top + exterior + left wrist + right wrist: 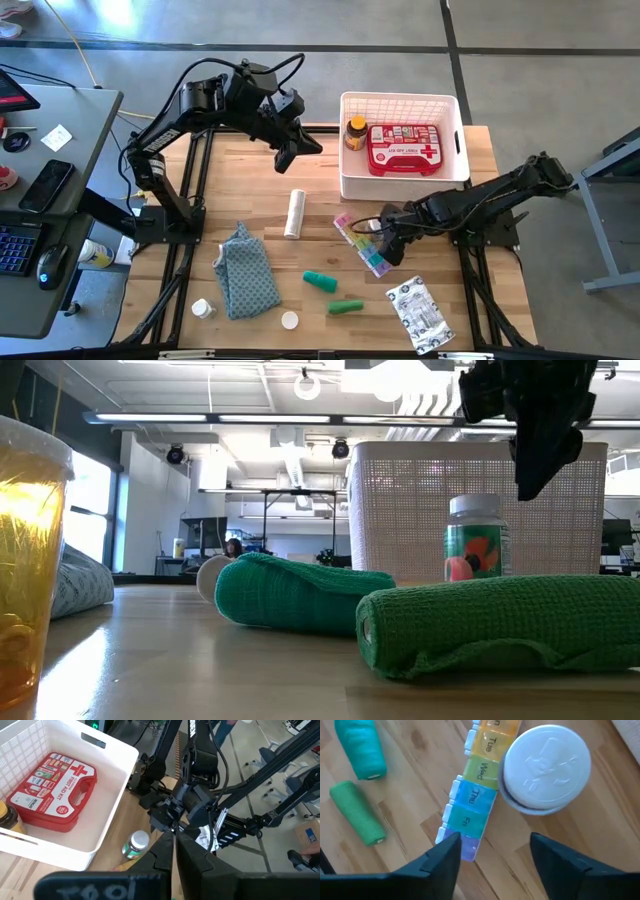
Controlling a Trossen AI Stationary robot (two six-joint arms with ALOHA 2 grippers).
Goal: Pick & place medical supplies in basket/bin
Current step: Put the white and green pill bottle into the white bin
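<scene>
The white slotted bin (455, 165) stands at the table's far side and holds the red first-aid case (403, 148) and an amber bottle (355, 133). My right gripper (492, 865) is open above the rainbow pill organizer (472, 800) and a white-capped bottle (545, 767), touching neither. That bottle stands upright on the table (475, 540). My left gripper (288, 155) is shut and empty, raised to the left of the bin. A white roll (294, 213), two green tubes (320, 281) (346, 306) and a silver-white packet (420, 315) lie on the table.
A blue-grey patterned cloth (245, 270) lies crumpled near the table's left front. Two small white items (203, 308) (289, 320) sit by the near edge. A desk with a keyboard and phone (50, 185) stands left of the table.
</scene>
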